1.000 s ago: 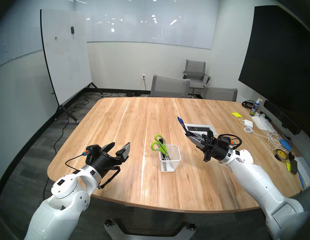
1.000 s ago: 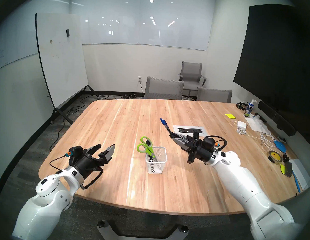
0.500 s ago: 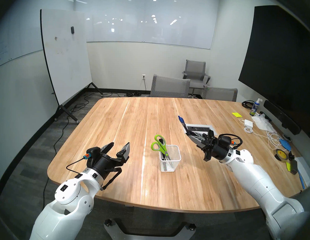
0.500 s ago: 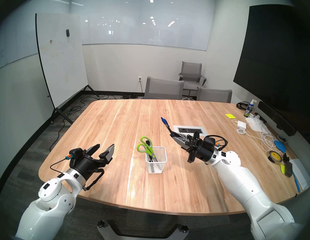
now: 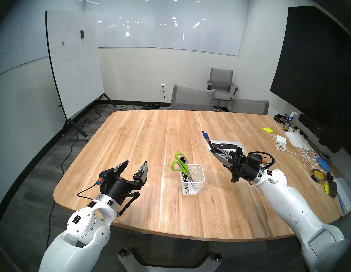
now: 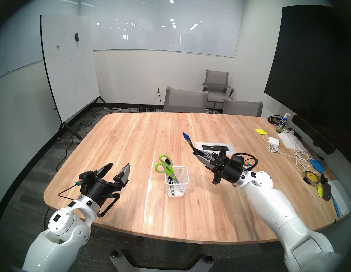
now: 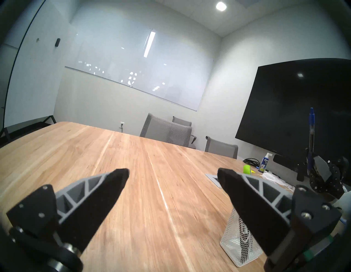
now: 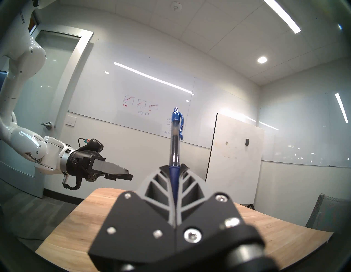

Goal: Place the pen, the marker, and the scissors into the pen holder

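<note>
Head view: my right claw (image 5: 212,150) pinching pen (image 5: 206,138) right of pen holder (image 5: 192,179); scissors (image 5: 180,165), marker (image 5: 182,160) inside; left claw (image 5: 136,163) spread over tabletop (image 5: 150,135).

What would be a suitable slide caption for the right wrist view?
Right end effector shut on blue pen, left end effector beyond.

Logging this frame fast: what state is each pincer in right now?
Left pincer: open, holding nothing.
Right pincer: shut on the pen.
</note>
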Action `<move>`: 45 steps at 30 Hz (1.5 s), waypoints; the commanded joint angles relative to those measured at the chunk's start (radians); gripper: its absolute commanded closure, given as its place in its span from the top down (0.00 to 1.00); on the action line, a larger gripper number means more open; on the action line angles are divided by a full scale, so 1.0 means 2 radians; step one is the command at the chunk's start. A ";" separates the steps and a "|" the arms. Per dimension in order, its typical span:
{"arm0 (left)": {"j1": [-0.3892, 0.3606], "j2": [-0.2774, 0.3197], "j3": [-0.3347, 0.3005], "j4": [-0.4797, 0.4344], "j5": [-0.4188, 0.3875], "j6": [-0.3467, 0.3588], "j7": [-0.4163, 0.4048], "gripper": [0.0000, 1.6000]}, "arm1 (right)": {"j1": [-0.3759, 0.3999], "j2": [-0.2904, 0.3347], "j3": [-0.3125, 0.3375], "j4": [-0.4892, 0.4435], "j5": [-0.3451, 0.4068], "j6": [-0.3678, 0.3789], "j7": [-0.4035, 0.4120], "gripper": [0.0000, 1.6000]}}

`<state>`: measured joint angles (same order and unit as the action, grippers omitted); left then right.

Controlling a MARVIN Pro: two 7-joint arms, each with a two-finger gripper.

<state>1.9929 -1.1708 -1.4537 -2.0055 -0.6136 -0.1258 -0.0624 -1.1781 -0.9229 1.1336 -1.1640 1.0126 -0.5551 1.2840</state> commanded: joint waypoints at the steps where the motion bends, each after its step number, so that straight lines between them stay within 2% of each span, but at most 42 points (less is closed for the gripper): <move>1: -0.006 0.001 -0.004 0.001 0.001 -0.023 -0.015 1.00 | 0.007 0.000 -0.001 -0.007 0.008 0.000 0.022 0.00; 16: -0.009 -0.003 -0.005 0.013 0.001 -0.042 -0.033 1.00 | 0.007 0.001 -0.003 -0.007 0.009 -0.001 0.022 0.00; 30: -0.015 0.009 -0.007 0.021 0.043 -0.059 -0.044 1.00 | 0.008 0.002 -0.005 -0.008 0.010 -0.002 0.021 0.00; 45: -0.022 0.021 -0.011 0.032 0.061 -0.072 -0.068 1.00 | 0.009 0.003 -0.007 -0.007 0.012 -0.003 0.020 0.00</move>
<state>1.9600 -1.1404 -1.4707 -1.9360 -0.4985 -0.2456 -0.1775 -1.1766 -0.9159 1.1201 -1.1646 1.0227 -0.5609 1.2782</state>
